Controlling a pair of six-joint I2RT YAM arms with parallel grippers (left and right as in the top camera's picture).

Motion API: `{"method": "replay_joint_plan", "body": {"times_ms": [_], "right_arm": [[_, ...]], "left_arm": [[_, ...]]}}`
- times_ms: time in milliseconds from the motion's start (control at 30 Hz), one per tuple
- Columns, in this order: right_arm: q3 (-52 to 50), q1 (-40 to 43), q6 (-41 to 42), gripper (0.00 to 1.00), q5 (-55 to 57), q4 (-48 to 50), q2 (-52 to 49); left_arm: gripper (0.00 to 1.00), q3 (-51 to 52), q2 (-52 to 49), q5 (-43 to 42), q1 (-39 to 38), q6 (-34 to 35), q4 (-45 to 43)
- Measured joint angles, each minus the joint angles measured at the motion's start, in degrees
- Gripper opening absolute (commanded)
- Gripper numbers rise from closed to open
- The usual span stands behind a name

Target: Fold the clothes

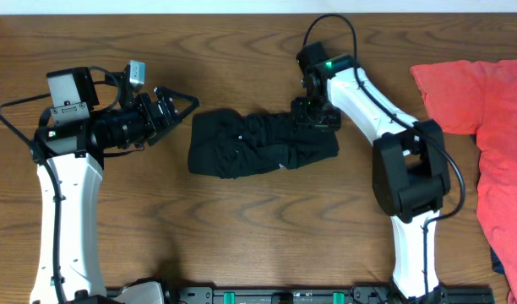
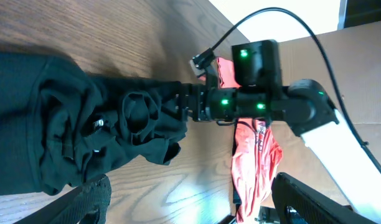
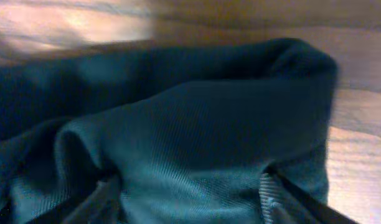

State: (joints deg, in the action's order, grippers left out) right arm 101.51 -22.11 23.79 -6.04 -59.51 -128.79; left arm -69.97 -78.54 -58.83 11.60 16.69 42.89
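The clothes [image 1: 250, 143] are a black garment lying bunched in a rough horizontal band at the table's middle. My left gripper [image 1: 184, 114] hovers just left of the garment's left end, open, with nothing between its fingers [image 2: 84, 199]. In the left wrist view the clothes [image 2: 66, 124] fill the left side and the gripper [image 2: 197, 208] frames bare wood. My right gripper [image 1: 316, 118] is down on the garment's upper right end. In the right wrist view the clothes [image 3: 197, 124] fill the frame, and the gripper [image 3: 187, 199] stands wide with a fold of fabric bulging between its fingers [image 3: 271, 196].
A red-orange T-shirt [image 1: 487, 110] with white lettering lies spread at the table's right edge, beyond the right arm's base. It also shows in the left wrist view as the T-shirt [image 2: 253, 155] behind the right arm [image 2: 259, 102]. Bare wooden table [image 1: 258, 228] lies in front of the garment.
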Motion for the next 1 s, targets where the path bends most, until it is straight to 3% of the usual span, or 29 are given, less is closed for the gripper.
{"method": "replay_joint_plan", "body": {"times_ms": [67, 267, 800, 833, 900, 1000], "right_arm": [[0.13, 0.00, -0.13, 0.62, -0.28, -0.11, -1.31], [1.03, 0.02, -0.50, 0.01, -2.21, -0.39, -2.08], [1.40, 4.24, -0.39, 0.01, -4.39, -4.39, -2.12], [1.22, 4.83, -0.50, 0.03, -4.13, -4.66, -1.95], [0.72, 6.12, -0.79, 0.20, -2.93, -5.07, -1.40], [0.04, 7.89, -2.12, 0.32, -0.87, -5.68, -0.37]], "left_arm": [[0.84, 0.00, 0.00, -0.02, 0.00, 0.00, 0.00], [0.84, 0.00, 0.02, -0.17, 0.00, 0.00, 0.00], [0.85, 0.00, 0.02, -0.39, 0.00, 0.00, 0.00], [0.85, 0.00, 0.02, -0.42, 0.00, 0.00, 0.00], [0.85, 0.00, 0.02, -0.39, 0.00, 0.00, 0.00], [0.85, 0.00, 0.02, -0.39, 0.00, 0.00, 0.00]]}}
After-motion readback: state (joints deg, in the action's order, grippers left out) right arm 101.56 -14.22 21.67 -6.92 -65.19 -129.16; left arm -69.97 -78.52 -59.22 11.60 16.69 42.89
